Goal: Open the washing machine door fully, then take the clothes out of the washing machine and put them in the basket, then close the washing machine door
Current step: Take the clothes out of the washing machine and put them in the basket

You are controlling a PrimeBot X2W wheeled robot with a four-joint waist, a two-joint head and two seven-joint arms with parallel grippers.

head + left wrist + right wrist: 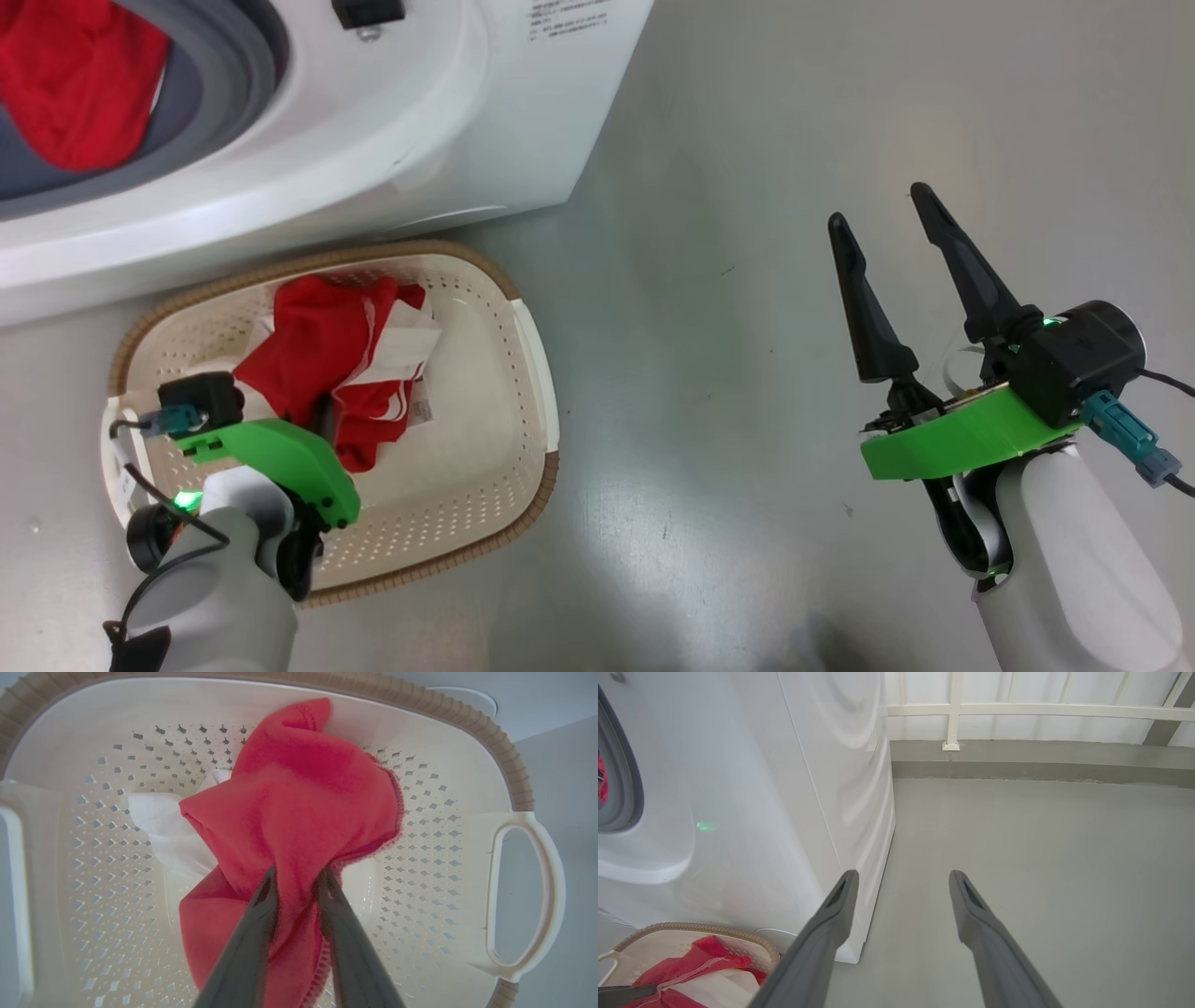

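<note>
Downward, left pincer [299,876] straddles clothes [308,793] in basket [467,718], grip unclear; right pincer [878,205] hovers agape.

The smooth grey floor [794,140] carries the basket [537,373], which stands directly below the jaws of the left gripper [299,879], and the washing machine [420,112], which stands just past the basket's far rim, ahead of those jaws. From the right gripper [878,205], the machine's white corner meets the floor just to the left of its parted jaws, and bare floor runs on ahead of them to a low grey kerb [1041,760].
</note>
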